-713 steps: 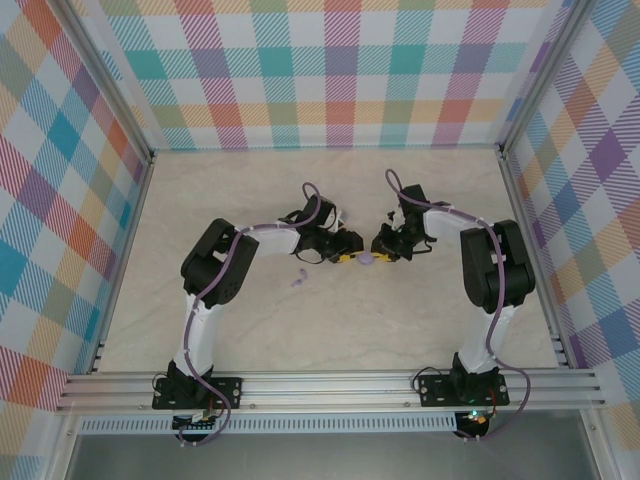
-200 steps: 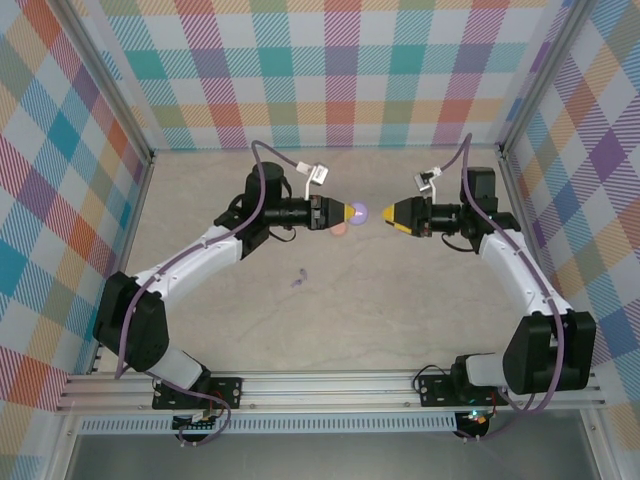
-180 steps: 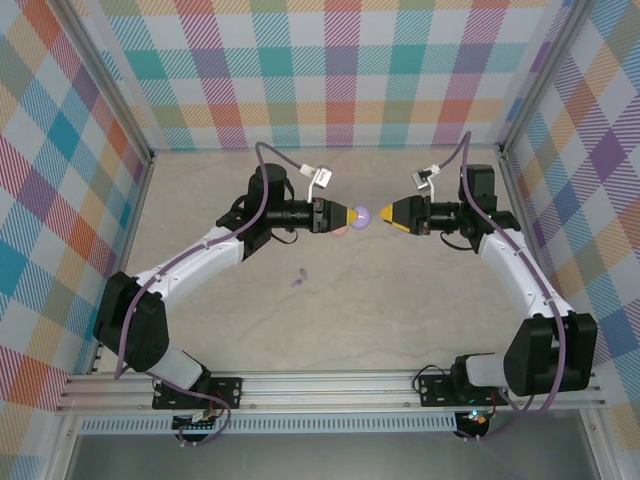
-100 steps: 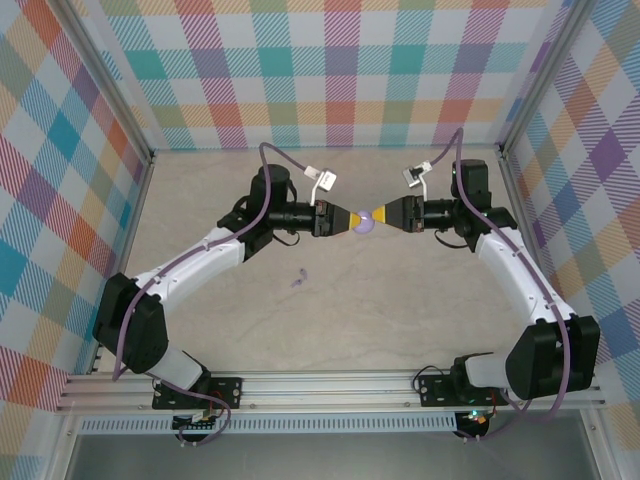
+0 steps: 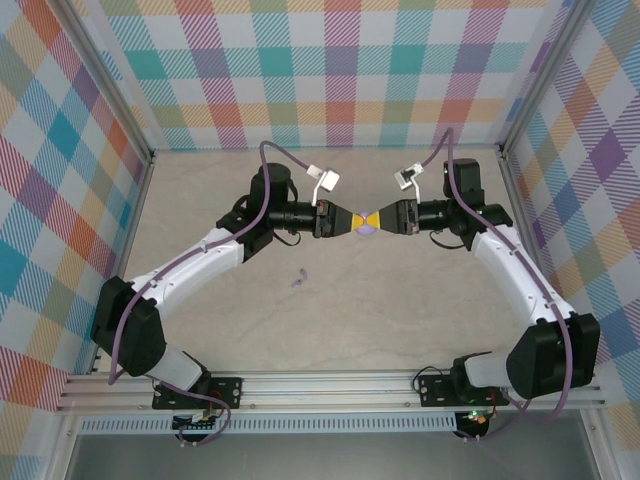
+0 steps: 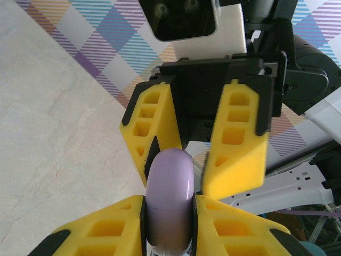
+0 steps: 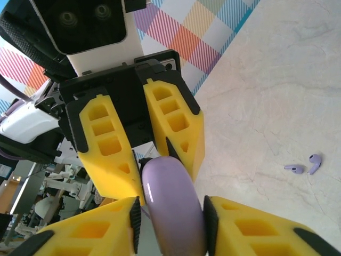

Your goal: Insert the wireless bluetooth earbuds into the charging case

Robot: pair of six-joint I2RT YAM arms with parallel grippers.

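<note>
The lilac charging case (image 5: 367, 226) hangs in mid-air over the back middle of the table, lid closed. My left gripper (image 5: 358, 221) is shut on it, and the left wrist view shows its yellow fingers (image 6: 120, 221) pressed against both flat sides of the case (image 6: 169, 192). My right gripper (image 5: 377, 220) faces it nose to nose, open, its jaws straddling the case's (image 7: 171, 205) other end with a thin gap on one side. Two tiny lilac stemmed earbuds (image 7: 302, 165) lie together on the table (image 5: 298, 279), in front of and left of the case.
The marble-look tabletop (image 5: 400, 310) is walled by checked panels on three sides. An aluminium rail (image 5: 330, 385) carrying both arm bases runs along the near edge. Purple cables loop above each wrist.
The right gripper has moved left to meet the left gripper, and its jaws now sit around the case. Earlier, both arms lifted from low over the table to this raised pose.
</note>
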